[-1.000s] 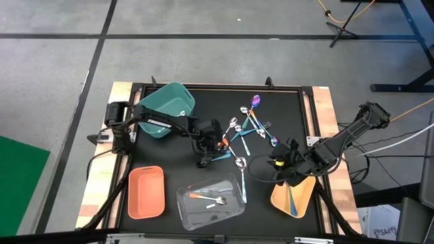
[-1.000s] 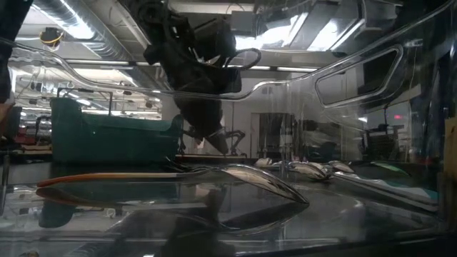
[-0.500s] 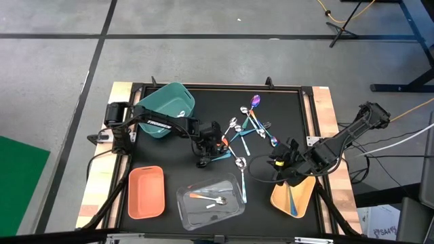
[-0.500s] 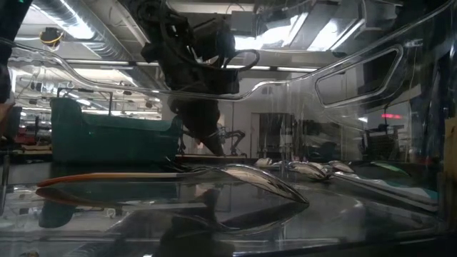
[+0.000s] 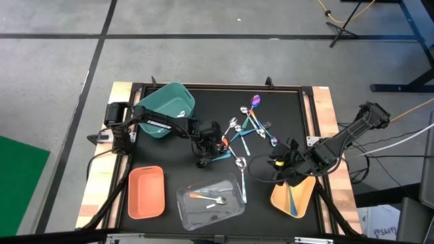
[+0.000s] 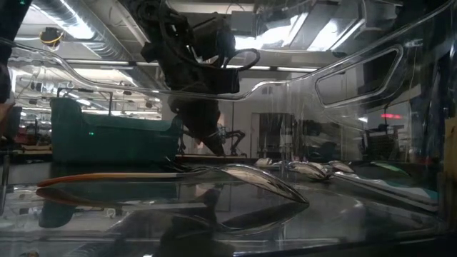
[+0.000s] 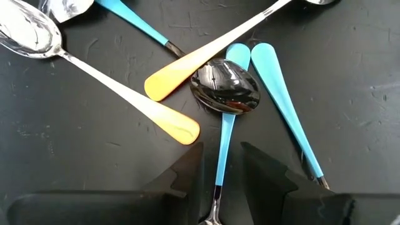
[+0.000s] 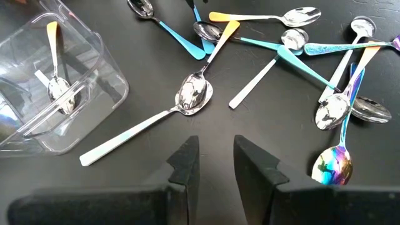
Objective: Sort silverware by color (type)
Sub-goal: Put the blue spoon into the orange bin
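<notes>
Nearest the front edge of the black table [image 5: 291, 102], a clear bin [image 5: 210, 201] is seen holding one spoon with an orange handle [image 5: 198, 196]; a salmon bin [image 5: 146, 192] lies to its left and a yellow bin [image 5: 293, 196] with a teal-handled spoon [image 5: 292, 197] to its right. A spoon [image 8: 150, 120] with a pale teal handle is laid on the table just beside the clear bin. The right gripper [image 5: 280, 165] is held above the table beside the yellow bin, its fingers [image 8: 185, 161] parted with nothing between them. Farther in, the left gripper [image 5: 203, 157] is lowered at the near side of the spoon pile; its fingers [image 7: 187, 172] are set slightly apart on either side of a teal handle [image 7: 222, 156], but a firm grip on it cannot be confirmed. That handle is overlapped by another spoon's black bowl [image 7: 225, 94], beside two orange-tipped silver spoons [image 7: 169, 80], and flanked by another teal handle [image 7: 284, 112]. Beyond, the rest of the spoons [image 5: 247, 125] are scattered crosswise at mid-table, with a purple-bowled one [image 5: 255, 101] farthest out. At the far left corner, a teal bin [image 5: 168, 107] is tipped at an angle.
</notes>
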Controlling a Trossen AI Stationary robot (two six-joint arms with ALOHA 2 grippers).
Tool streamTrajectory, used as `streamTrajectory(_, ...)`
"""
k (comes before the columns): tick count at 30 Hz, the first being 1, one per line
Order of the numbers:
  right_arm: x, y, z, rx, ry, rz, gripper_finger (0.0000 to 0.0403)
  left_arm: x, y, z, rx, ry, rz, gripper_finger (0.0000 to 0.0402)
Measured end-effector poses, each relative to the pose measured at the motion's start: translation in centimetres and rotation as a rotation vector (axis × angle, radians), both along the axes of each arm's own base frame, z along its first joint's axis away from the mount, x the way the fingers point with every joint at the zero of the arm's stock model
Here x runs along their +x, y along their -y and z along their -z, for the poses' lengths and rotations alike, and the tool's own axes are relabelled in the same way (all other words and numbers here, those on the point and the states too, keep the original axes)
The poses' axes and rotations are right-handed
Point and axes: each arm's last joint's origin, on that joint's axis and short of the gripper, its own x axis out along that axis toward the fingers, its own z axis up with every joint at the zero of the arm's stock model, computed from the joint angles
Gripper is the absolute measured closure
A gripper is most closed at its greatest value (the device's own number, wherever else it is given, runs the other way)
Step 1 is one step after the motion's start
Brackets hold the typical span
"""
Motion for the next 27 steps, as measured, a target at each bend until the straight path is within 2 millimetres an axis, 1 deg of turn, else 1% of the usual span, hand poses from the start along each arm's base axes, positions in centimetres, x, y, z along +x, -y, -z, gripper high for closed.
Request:
streamTrajectory(2,0.0,0.0,0.0,0.000,0.001,0.000,0.0317,0.1,0.0,0.3,0.000,-0.010,-0.001,0.0308)
streamTrajectory(7,0.0,0.0,0.0,0.000,0.001,0.000,0.0317,0.3,0.0,2.1,-0.004,-0.058,0.000,0.0308)
streamTrajectory(12,0.0,0.0,0.0,-0.010,0.006,0.004,0.0317,0.4,0.0,3.1,-0.007,-0.085,0.000,0.0308)
streamTrajectory(18,0.0,0.0,0.0,-0.026,0.011,-0.002,0.0317,0.4,0.0,3.2,-0.008,-0.090,0.001,0.0309)
streamTrajectory(22,0.0,0.1,-0.1,-0.028,0.012,-0.001,0.0317,0.4,0.0,3.2,-0.007,-0.092,0.000,0.0325)
streamTrajectory(27,0.0,0.1,-0.1,-0.037,0.019,0.003,0.0317,0.4,0.0,3.3,-0.008,-0.096,-0.002,0.0365)
